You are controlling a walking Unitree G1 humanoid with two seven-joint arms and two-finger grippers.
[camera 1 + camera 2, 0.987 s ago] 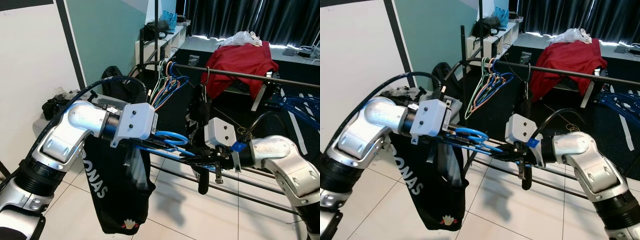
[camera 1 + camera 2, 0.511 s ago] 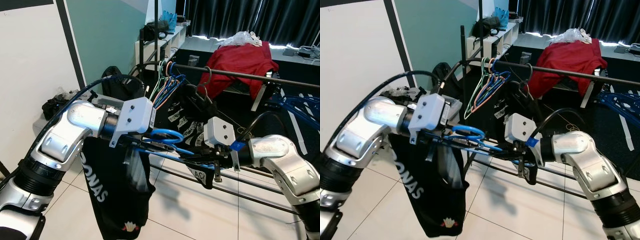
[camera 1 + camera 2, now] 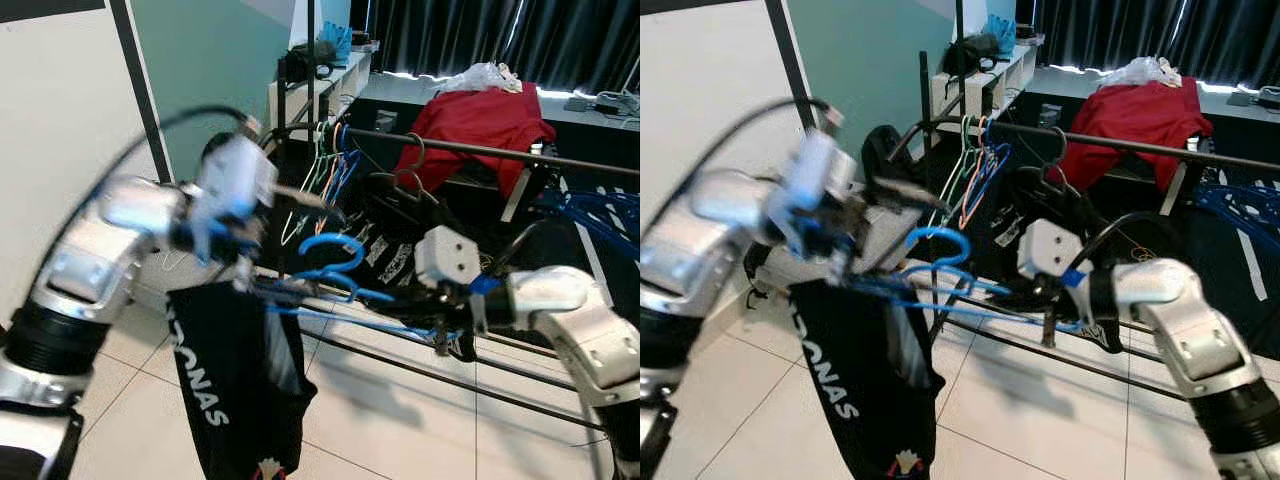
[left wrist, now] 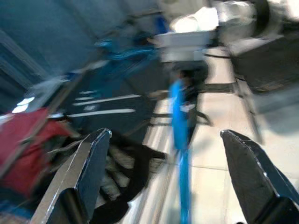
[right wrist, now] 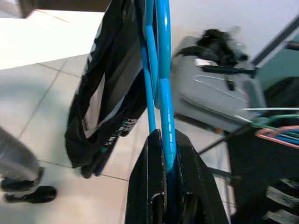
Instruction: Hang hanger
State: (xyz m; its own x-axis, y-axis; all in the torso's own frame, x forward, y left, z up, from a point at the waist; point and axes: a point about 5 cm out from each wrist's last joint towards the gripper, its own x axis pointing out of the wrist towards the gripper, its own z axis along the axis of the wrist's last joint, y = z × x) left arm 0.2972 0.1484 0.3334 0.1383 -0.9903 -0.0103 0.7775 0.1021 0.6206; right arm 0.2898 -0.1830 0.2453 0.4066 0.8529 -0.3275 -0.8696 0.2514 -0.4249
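Blue hanger (image 3: 335, 285), thin smooth plastic with a rounded hook loop, held roughly level at frame centre between the two arms, in front of and below the dark metal rail (image 3: 480, 150); hook curl pointing up toward 12 o'clock. Right gripper (image 5: 163, 154) clamped on the hanger's blue bar: in the right wrist view, both black fingers pressed flat against the bar on either side. Left gripper (image 4: 173, 154) spread wide, unclenched: in the left wrist view, two glossy black wedge-shaped fingers (image 4: 91, 172) well apart with the blue hanger running between them, not touching either; much motion blur there. Left arm heavily blurred in both eye views, at 9 o'clock of the hanger. Black garment (image 3: 235, 380), limp matte fabric with white lettering, draped from the hanger's left end and hanging toward 6 o'clock over the pale glossy floor tiles (image 3: 400, 420). Bunch of thin wire-like hangers (image 3: 325, 165) in green, orange and blue crowded at the rail's left end, at 12 o'clock of the blue hanger. Red cloth (image 3: 480, 120), soft and crumpled, heaped behind the rail at 1 o'clock. Right wrist view adds a grey padded seat on the floor beside the garment.
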